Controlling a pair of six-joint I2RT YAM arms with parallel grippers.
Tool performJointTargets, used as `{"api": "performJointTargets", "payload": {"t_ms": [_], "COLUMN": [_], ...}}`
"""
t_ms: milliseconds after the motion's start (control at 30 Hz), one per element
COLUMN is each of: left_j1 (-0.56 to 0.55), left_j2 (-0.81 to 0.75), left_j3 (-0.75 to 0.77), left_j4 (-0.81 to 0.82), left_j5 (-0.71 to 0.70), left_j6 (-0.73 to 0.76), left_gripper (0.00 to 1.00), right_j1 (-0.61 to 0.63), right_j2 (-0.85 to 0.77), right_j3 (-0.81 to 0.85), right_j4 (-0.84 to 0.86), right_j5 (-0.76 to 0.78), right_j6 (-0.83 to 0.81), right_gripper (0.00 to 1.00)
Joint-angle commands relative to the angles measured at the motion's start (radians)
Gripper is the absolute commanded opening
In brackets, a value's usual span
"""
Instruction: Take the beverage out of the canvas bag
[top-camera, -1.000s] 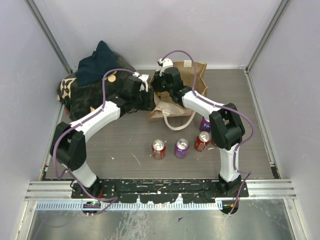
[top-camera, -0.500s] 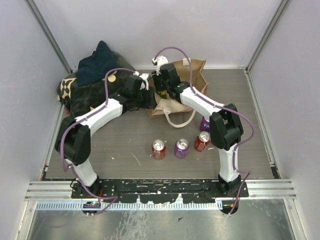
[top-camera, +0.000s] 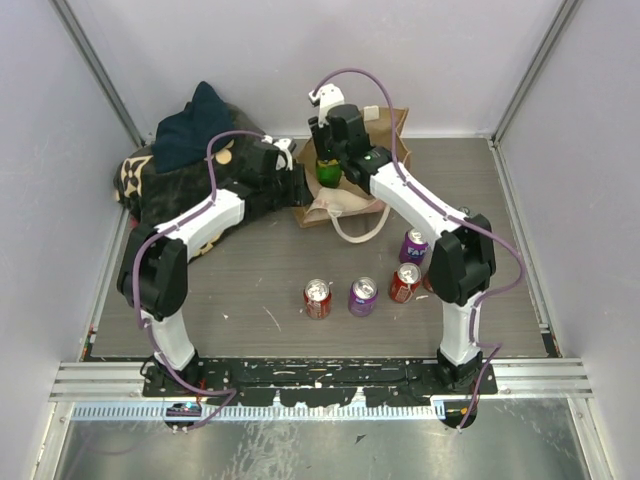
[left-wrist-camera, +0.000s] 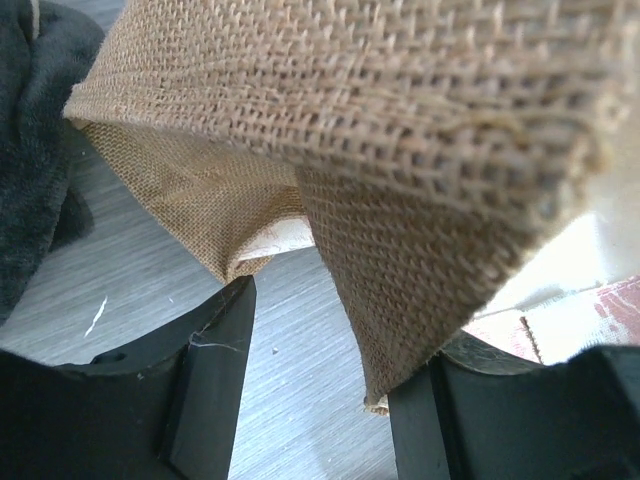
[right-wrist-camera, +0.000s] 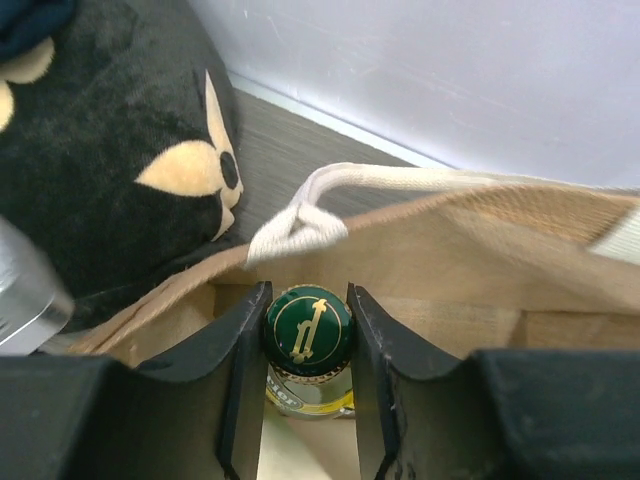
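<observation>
The tan canvas bag (top-camera: 368, 178) stands at the back middle of the table, one cream handle looping forward. My right gripper (top-camera: 330, 150) is above its mouth, shut on the cap of a green bottle (top-camera: 327, 172) that hangs over the bag's left opening. In the right wrist view the jaws (right-wrist-camera: 307, 297) clamp the green and gold cap of the bottle (right-wrist-camera: 308, 335), with the bag's inside (right-wrist-camera: 470, 270) below. My left gripper (top-camera: 298, 186) is at the bag's left corner. In the left wrist view it (left-wrist-camera: 335, 330) is open, and a fold of the bag (left-wrist-camera: 400, 200) rests against its right finger.
A black bundle with tan flower marks (top-camera: 185, 180) lies at the back left, next to my left arm. Several cans stand in front of the bag: red (top-camera: 317, 297), purple (top-camera: 362, 295), red (top-camera: 404, 281) and purple (top-camera: 413, 243). Walls close in the back and sides.
My right gripper has risen from the bag's mouth, and the green bottle has come up into view with it. My left gripper stayed at the bag's left corner.
</observation>
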Motion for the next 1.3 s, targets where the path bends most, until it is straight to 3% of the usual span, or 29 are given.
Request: {"api": "performJointTargets", "payload": {"t_ms": [0, 567, 833, 1267], "left_j1": [0.022, 0.043, 0.043, 0.043], "left_j2": [0.039, 0.089, 0.038, -0.018], "left_j3": [0.053, 0.156, 0.129, 0.084], "left_j4": [0.021, -0.005, -0.044, -0.066], "left_j5": [0.003, 0.013, 0.031, 0.118], "left_j6": [-0.002, -0.007, 0.001, -0.050], "left_gripper": [0.59, 0.59, 0.59, 0.60], "right_j1": [0.021, 0.180, 0.205, 0.205], "right_j2": [-0.240, -0.681, -0.747, -0.716], "right_j3": [0.065, -0.300, -0.447, -0.645], "right_j4": [0.140, 0.040, 0.002, 0.082], "right_j5": [0.072, 0.238, 0.197, 0.195], "right_j6": [-0.019, 0.005, 0.124, 0.211], "right_gripper": [0.00, 0.00, 0.00, 0.00]}}
